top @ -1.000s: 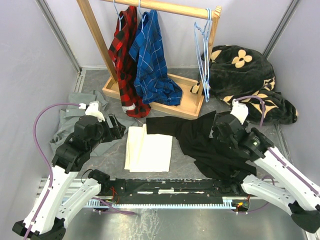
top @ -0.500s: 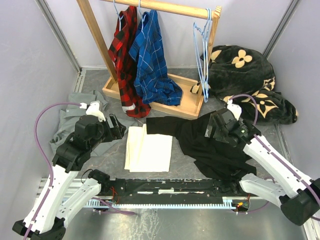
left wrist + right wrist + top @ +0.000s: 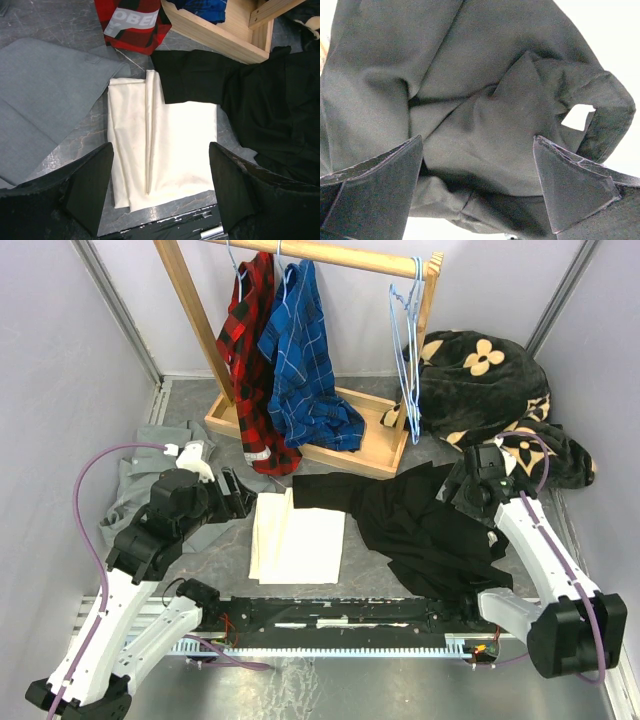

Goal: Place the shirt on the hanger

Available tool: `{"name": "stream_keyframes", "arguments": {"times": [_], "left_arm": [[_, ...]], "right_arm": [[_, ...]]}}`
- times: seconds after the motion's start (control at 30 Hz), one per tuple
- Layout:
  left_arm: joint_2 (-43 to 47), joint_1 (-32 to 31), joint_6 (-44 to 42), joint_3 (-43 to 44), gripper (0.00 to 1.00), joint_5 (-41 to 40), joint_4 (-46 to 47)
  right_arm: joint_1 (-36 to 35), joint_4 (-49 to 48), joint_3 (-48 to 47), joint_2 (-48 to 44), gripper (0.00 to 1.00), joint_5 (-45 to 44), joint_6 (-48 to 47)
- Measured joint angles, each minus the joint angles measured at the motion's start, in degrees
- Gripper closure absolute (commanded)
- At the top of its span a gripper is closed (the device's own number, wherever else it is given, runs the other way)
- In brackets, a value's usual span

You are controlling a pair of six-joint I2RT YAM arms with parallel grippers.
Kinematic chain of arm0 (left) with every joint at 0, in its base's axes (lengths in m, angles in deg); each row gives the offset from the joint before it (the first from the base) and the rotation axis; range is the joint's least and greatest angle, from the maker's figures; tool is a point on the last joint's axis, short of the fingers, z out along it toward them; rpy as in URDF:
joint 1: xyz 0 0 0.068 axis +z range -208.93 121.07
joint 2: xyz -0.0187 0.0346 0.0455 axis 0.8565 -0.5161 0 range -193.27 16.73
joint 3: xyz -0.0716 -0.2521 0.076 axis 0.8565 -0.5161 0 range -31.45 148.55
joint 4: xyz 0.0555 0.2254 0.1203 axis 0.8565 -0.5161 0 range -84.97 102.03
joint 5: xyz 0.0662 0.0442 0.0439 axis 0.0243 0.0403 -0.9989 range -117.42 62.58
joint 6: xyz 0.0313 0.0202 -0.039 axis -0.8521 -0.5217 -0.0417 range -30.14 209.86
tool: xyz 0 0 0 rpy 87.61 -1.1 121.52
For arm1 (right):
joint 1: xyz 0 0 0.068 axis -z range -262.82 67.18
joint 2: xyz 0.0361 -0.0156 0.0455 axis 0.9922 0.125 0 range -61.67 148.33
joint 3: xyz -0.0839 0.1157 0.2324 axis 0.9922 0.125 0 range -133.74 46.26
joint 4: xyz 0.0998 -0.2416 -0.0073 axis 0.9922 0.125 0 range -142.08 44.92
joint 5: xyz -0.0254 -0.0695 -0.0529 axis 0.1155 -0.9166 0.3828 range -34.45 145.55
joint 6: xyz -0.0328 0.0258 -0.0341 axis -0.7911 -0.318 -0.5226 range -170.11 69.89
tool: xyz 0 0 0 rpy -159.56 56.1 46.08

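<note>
The black shirt [image 3: 420,530] lies crumpled on the table right of centre, one sleeve reaching left; it also shows at the right of the left wrist view [image 3: 270,100]. Several light-blue wire hangers [image 3: 405,350] hang at the right end of the rack rail. My right gripper [image 3: 460,492] hovers over the shirt's upper right part, open, with the shirt's folds [image 3: 470,65] filling the space beyond the fingers [image 3: 477,142]. My left gripper [image 3: 235,502] is open and empty [image 3: 160,155] above a cream cloth [image 3: 175,135].
The wooden rack [image 3: 300,255] at the back carries a red plaid shirt [image 3: 245,340] and a blue plaid shirt [image 3: 300,350]. A grey shirt [image 3: 140,475] lies far left. A black flowered blanket [image 3: 490,380] is heaped at back right. The cream cloth [image 3: 298,535] lies centre.
My right arm has come down over the shirt's upper right part, jaws spreading wider. The left arm has barely moved.
</note>
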Motion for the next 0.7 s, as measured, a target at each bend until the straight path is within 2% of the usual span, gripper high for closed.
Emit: {"name": "stream_keyframes", "arguments": {"times": [0.13,0.3,0.5,0.63,0.7], "left_arm": [[0.0,0.0,0.0,-0.3,0.17,0.6,0.4],[0.0,0.0,0.0,-0.3,0.17,0.7,0.5],[0.0,0.0,0.0,-0.3,0.17,0.9,0.5],[0.0,0.0,0.0,-0.4,0.17,1.0,0.6],[0.1,0.0,0.0,-0.4,0.17,1.0,0.6]], "right_arm": [[5.6,-3.4,0.7,2.4,0.01,2.6,-2.6],[13.8,-13.2,3.8,1.4,0.01,15.3,-3.4],[15.5,-20.2,4.2,-0.4,0.01,20.4,-1.2],[15.5,-20.0,1.5,9.0,0.03,20.5,0.0],[15.5,-20.0,0.1,15.1,0.08,21.5,0.2]]}}
